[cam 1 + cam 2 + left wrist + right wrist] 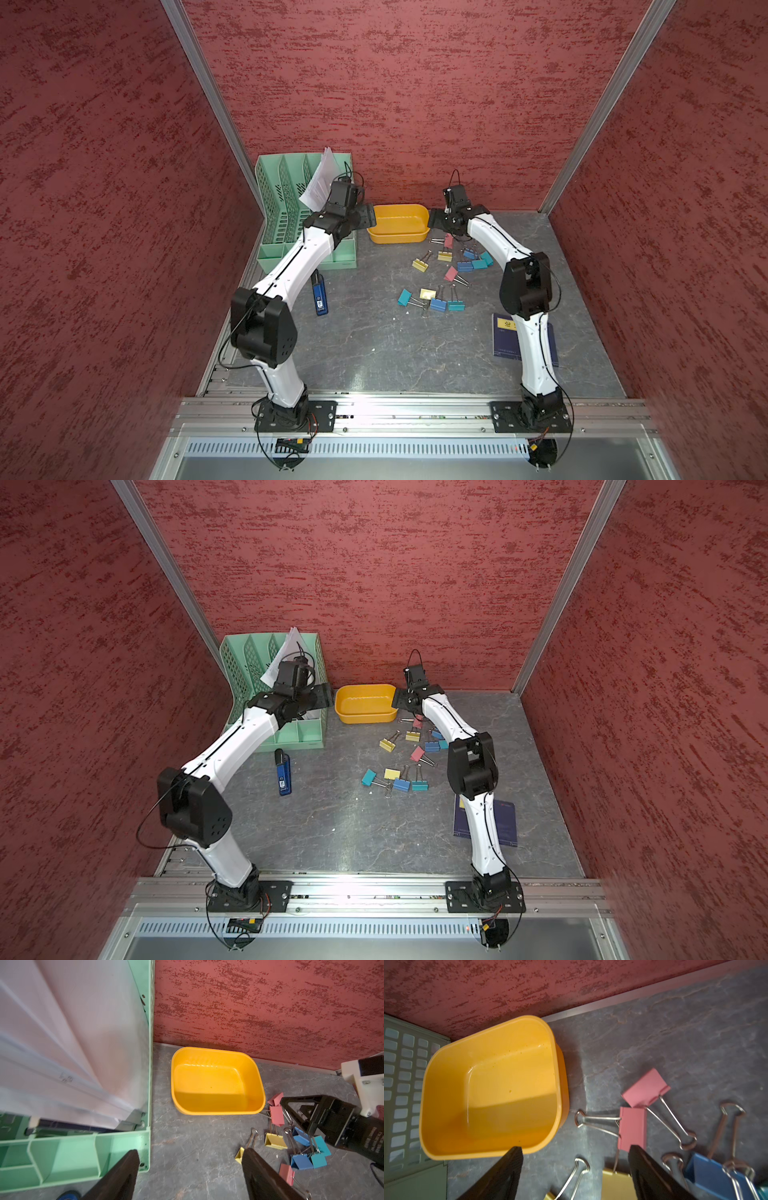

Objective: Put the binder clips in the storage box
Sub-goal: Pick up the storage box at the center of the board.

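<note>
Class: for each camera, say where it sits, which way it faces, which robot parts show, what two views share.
Top views: high at the front, looking down at the grey tabletop; left arm, right arm whole.
Right wrist: on right arm, facing shallow yellow-orange plastic storage box and pink metal binder clips; open right end effector.
Left wrist: on left arm, facing box; open left end effector, right end effector too.
Shared: both wrist views show box, pink clips.

The grey table carries the storage box, scattered binder clips, a file organizer, a stapler and a booklet.
</note>
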Robot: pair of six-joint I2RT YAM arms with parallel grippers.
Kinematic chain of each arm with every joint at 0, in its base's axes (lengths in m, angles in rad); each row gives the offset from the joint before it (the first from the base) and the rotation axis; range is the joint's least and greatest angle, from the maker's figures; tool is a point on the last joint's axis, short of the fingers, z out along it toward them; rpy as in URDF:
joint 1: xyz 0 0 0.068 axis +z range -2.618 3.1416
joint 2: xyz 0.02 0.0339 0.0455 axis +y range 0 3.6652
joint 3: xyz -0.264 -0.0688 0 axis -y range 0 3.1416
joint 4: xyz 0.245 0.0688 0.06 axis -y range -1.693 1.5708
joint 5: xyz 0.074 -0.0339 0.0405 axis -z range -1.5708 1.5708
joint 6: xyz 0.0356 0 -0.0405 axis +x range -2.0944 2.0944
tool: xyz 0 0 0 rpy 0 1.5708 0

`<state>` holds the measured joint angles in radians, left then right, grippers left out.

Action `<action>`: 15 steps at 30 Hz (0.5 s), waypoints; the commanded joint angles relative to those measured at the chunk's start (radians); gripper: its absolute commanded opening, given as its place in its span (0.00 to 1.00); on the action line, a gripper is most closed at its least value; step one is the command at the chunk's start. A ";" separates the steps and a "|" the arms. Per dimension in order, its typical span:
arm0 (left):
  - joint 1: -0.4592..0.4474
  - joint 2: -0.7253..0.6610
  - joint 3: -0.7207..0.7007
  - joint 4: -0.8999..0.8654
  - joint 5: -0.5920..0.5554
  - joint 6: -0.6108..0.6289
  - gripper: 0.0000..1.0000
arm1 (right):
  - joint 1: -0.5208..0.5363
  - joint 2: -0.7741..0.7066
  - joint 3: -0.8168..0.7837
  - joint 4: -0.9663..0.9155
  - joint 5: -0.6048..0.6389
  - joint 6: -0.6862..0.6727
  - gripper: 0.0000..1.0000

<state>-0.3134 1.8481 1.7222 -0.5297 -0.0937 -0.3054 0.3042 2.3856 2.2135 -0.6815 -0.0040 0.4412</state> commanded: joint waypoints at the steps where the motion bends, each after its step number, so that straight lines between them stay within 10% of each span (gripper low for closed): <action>1: 0.004 0.156 0.084 -0.040 0.029 0.018 0.82 | -0.001 0.067 0.094 -0.074 -0.031 -0.048 0.85; 15: 0.006 0.480 0.396 -0.132 0.069 0.015 0.82 | -0.010 0.191 0.182 -0.021 -0.094 -0.053 0.80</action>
<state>-0.3088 2.2971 2.0605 -0.6369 -0.0410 -0.2985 0.2993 2.5473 2.3543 -0.7078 -0.0761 0.4023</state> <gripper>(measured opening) 0.823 0.799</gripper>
